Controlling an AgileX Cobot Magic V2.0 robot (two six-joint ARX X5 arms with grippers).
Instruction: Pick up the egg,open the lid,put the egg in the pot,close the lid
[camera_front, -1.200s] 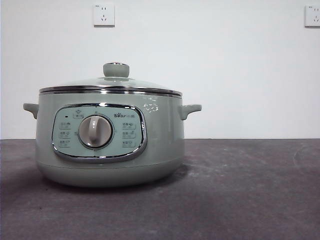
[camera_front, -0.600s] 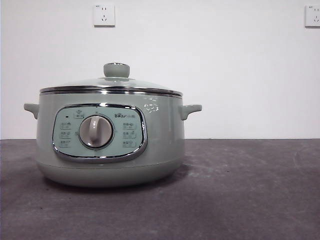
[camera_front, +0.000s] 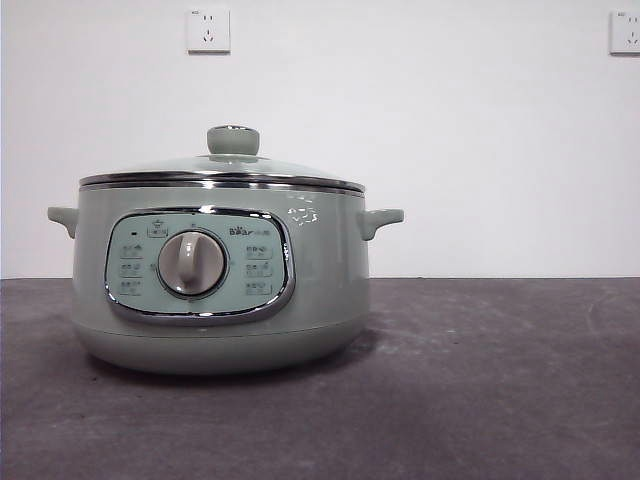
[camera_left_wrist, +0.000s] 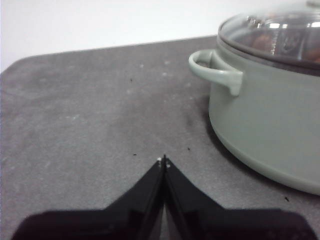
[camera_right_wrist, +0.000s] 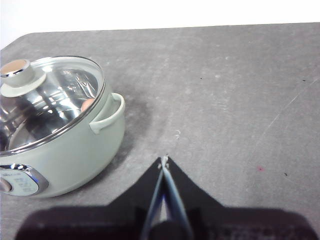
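Note:
The sage-green pot (camera_front: 320, 290) stands on the dark table (camera_front: 480, 380), left of centre in the front view, with its dial (camera_front: 191, 263) facing the camera. The lid (camera_front: 220, 168) sits shut on it, its knob (camera_front: 232, 139) upright. Through the glass lid (camera_right_wrist: 55, 107) in the right wrist view, the brown-orange egg (camera_right_wrist: 86, 104) lies inside the pot (camera_right_wrist: 75, 155) near its side handle (camera_right_wrist: 107, 115). My left gripper (camera_left_wrist: 164, 161) is shut and empty over bare table beside the pot (camera_left_wrist: 270, 120). My right gripper (camera_right_wrist: 164, 162) is shut and empty on the pot's other side. Neither arm shows in the front view.
A white wall with two sockets (camera_front: 208, 29) stands behind the table. The table's far edge (camera_left_wrist: 100, 48) and a rounded corner show in the left wrist view. Open grey tabletop (camera_right_wrist: 240, 100) lies to the right of the pot.

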